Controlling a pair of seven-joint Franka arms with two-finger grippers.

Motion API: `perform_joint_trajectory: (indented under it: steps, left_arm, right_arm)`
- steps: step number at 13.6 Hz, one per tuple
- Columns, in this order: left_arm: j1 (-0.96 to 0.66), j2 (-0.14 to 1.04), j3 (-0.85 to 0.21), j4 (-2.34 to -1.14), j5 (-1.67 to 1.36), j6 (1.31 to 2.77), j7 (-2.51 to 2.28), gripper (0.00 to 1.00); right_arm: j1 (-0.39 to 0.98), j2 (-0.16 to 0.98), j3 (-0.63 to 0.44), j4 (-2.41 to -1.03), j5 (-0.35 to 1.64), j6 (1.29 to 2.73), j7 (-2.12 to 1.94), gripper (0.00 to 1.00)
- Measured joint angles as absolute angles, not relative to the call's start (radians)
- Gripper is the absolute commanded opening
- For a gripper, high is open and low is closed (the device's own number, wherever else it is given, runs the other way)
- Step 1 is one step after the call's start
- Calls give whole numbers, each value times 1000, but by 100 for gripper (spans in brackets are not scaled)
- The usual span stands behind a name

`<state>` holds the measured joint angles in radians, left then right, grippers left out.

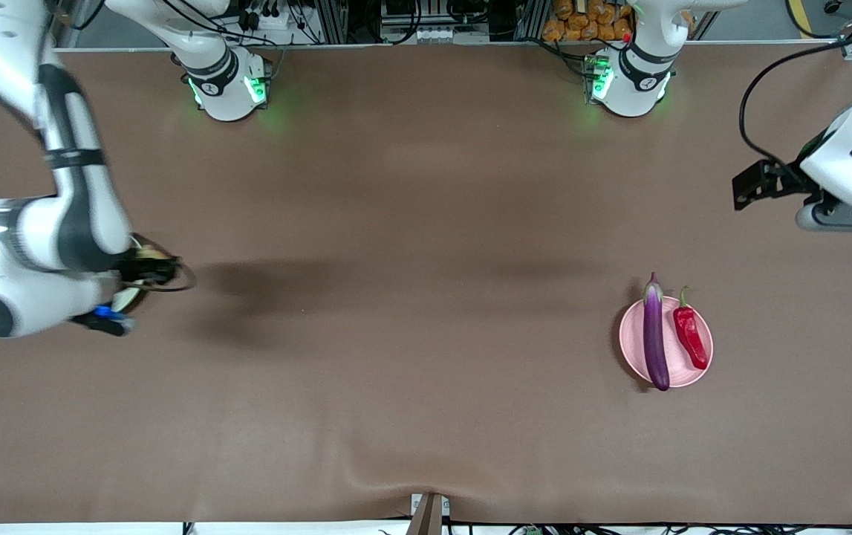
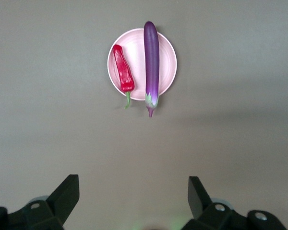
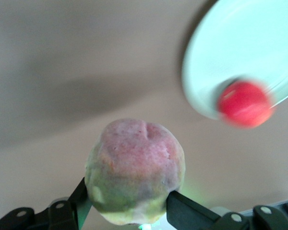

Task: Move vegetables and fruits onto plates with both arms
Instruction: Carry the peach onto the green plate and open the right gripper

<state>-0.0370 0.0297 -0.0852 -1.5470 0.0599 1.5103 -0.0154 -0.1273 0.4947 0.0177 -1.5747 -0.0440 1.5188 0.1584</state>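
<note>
On the brown table (image 1: 411, 312), two arms work at separate ends with a wide stretch of bare cloth between them. At the right arm's end, the right arm (image 1: 62, 223) bends low near the table edge and hides most of what lies beneath it in the front view. Its right gripper (image 3: 129, 206) pinches the yellow-green fruit (image 3: 134, 170), blushed pink-red, fingers pressed against both sides. The right wrist view shows one mint green plate (image 3: 240, 52) nearby with one red apple (image 3: 244, 103) at its rim; whether the apple rests fully on it cannot be told.

Toward the left arm's end, one pink plate (image 1: 702, 327) carries one eggplant (image 1: 655, 334) and one chili pepper (image 1: 691, 338), side by side, apart; the eggplant overhangs the rim at both ends. The left gripper (image 2: 134, 201) waits aloft near that table end, fingers spread, holding nothing.
</note>
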Motion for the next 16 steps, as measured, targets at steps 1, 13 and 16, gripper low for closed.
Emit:
perform_joint_trajectory:
  steps: [1, 13, 16]
  left_arm:
    - [-38, 21, -82, -1546, 60, 1504, 0, 100]
    - [-45, 0, -84, -1509, 58, 1426, 93, 100]
    - [-52, 6, -101, -1507, 58, 1426, 89, 100]
  right_arm:
    - [-184, 504, 16, -1581, -72, 1559, 58, 0]
    - [-302, 622, -5, -1543, -116, 1710, -232, 100]
    - [-270, 617, 6, -1427, -75, 1505, -233, 100]
